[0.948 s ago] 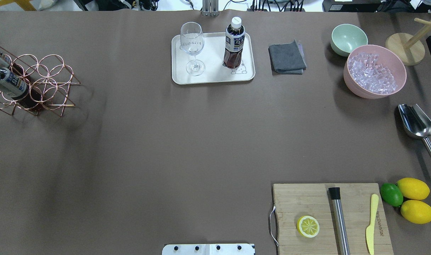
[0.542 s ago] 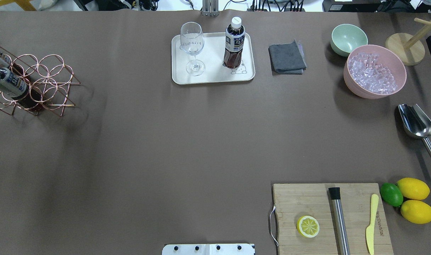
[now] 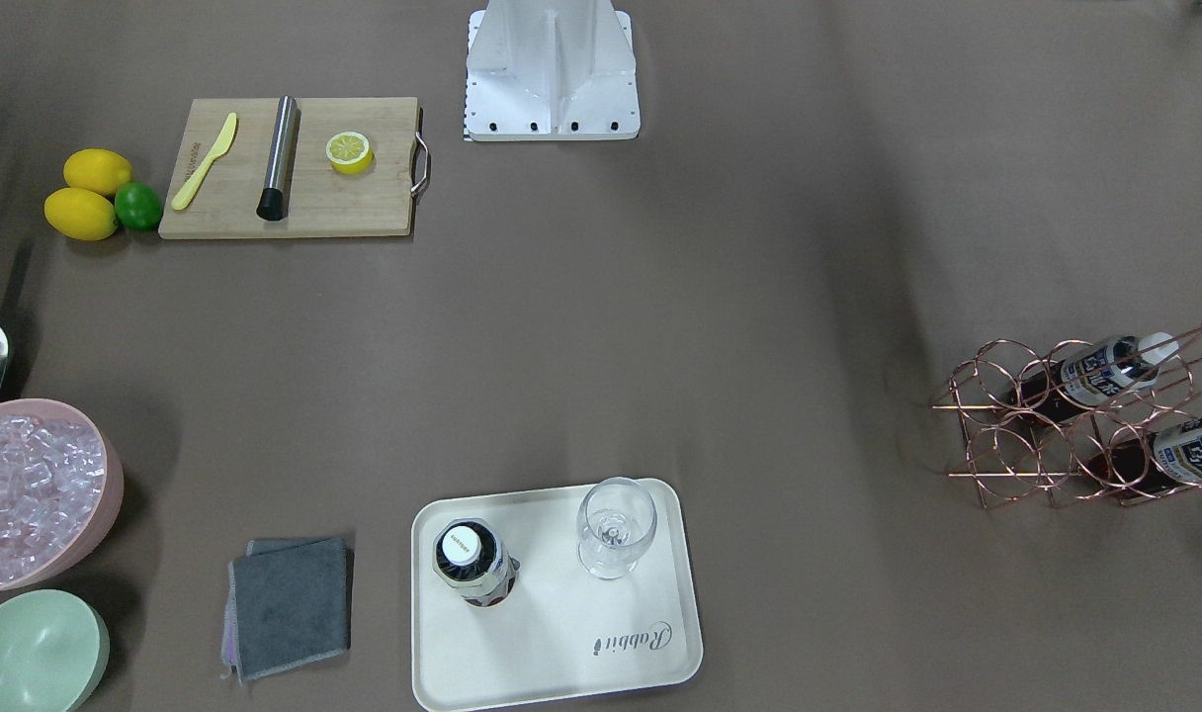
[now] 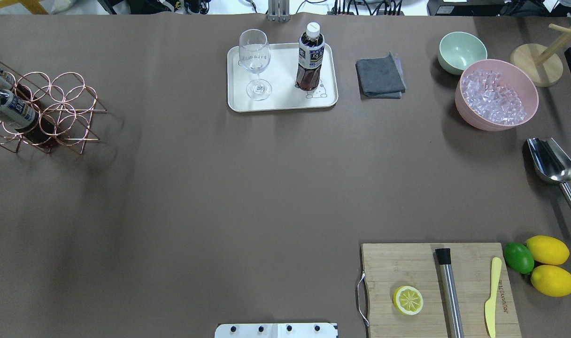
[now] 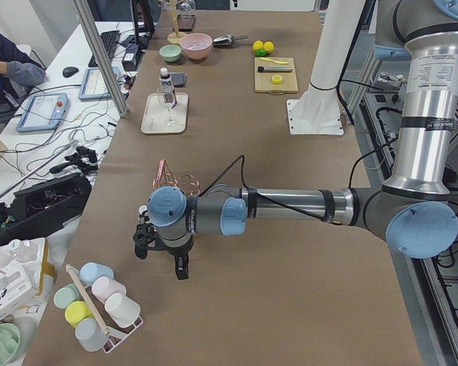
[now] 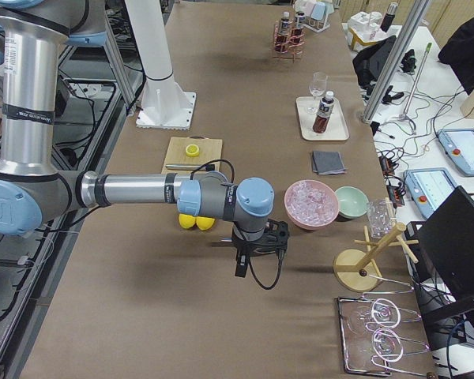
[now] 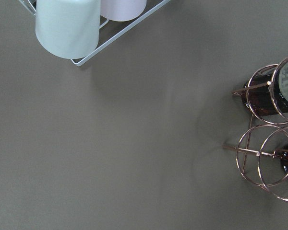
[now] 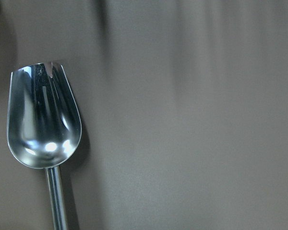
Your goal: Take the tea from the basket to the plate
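In the front-facing view one tea [image 3: 472,562] stands upright on the plate [image 3: 581,633], just beside a glass [image 3: 616,524] and apart from it, while two other bottles [image 3: 1105,371] lean in the cells of the basket [image 3: 1036,435], well apart from the plate. No arm is seen over the desk [image 3: 660,326], which has a plain brown cover with soft folds. The overhead view shows the same: the tea is on the right half of the plate, near the bear drawing, and nothing holds it. So I judge the task as done for this bottle; whether the other two must follow, the task sentence does not say. In the left side view the left end effector [image 5: 162,259] hangs over the desk near the basket and a cup rack [image 5: 95,301]; if it is open or closed I cannot tell. In the right side view the right end effector [image 6: 257,253] hangs near the ice bowl [image 6: 310,202], and its state I cannot tell too. The left wrist view shows only the basket edge with its bottles, part of the cup rack and bare cover, the right wrist view only a scoop [image 8: 43,120]. Along the desk there are benches with tablets and cables.
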